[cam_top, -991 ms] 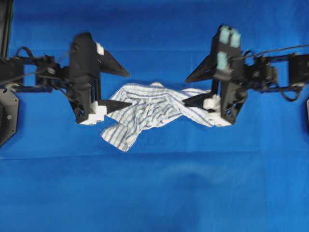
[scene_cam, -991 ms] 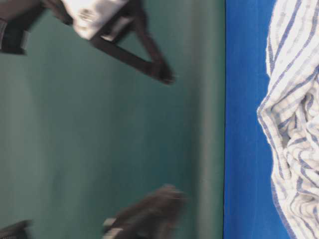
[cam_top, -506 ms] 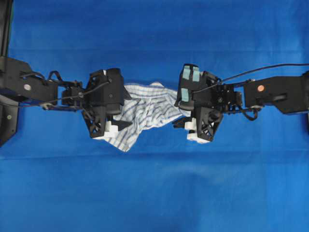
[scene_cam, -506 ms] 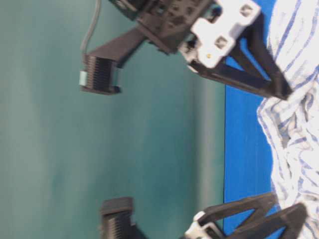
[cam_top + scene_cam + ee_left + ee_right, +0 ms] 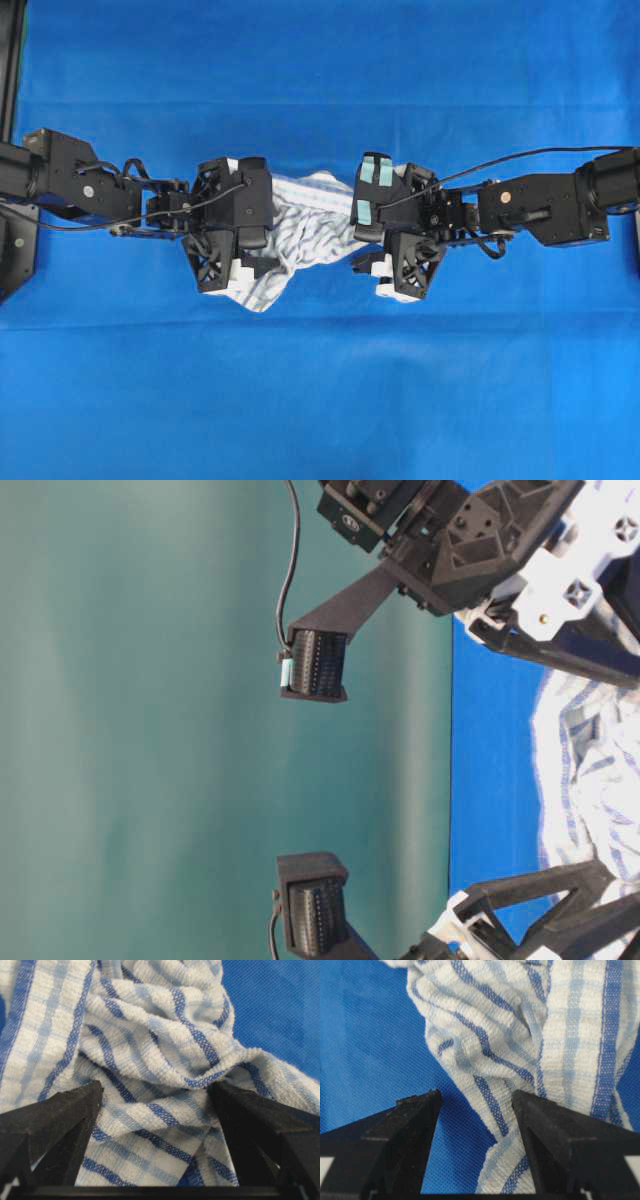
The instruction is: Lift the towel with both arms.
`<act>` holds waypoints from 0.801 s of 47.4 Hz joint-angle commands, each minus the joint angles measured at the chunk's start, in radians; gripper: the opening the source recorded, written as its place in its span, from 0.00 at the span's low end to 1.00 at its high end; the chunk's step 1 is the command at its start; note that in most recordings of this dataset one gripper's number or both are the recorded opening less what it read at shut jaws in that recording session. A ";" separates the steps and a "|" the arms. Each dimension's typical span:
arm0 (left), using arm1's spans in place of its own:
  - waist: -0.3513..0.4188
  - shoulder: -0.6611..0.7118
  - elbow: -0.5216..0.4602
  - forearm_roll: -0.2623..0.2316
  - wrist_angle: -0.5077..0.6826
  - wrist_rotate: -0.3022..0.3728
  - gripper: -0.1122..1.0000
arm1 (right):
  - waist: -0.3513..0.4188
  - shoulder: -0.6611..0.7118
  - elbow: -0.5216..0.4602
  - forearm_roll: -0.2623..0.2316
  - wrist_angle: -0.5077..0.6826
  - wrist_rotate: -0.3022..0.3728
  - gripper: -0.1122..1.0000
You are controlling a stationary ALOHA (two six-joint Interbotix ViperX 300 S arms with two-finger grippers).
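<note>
Overhead exterior: towel (image 5: 305,215) lies crumpled mid-worktop on the blue sheet (image 5: 320,400), between both arms. Left tool (image 5: 262,250) sits over the towel's left end, right tool (image 5: 365,255) over its right end.

Left wrist view: left tool fingers (image 5: 55,1120) spread wide, straddling a bunched fold of towel (image 5: 160,1070); cloth fills the gap, fingers not pinching it.

Right wrist view: right tool (image 5: 476,1105) also wide, a narrow towel edge (image 5: 520,1035) running between the fingers, blue sheet (image 5: 365,1035) showing beside it. Cannot tell whether the tips touch the sheet.

Table-level: both tools down at towel level, towel crumpled.
</note>
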 commanded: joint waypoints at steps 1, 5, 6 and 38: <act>-0.002 -0.006 -0.020 -0.002 0.002 0.000 0.86 | 0.000 -0.012 -0.017 0.000 -0.008 0.002 0.67; -0.003 -0.006 -0.023 -0.002 0.005 0.000 0.74 | -0.006 -0.012 -0.018 0.000 -0.008 0.002 0.63; -0.003 -0.006 -0.023 -0.002 0.006 0.000 0.70 | -0.009 -0.012 -0.018 0.000 -0.008 0.002 0.61; -0.009 -0.160 -0.049 -0.002 0.176 0.006 0.15 | -0.015 -0.107 -0.035 0.002 0.023 0.003 0.14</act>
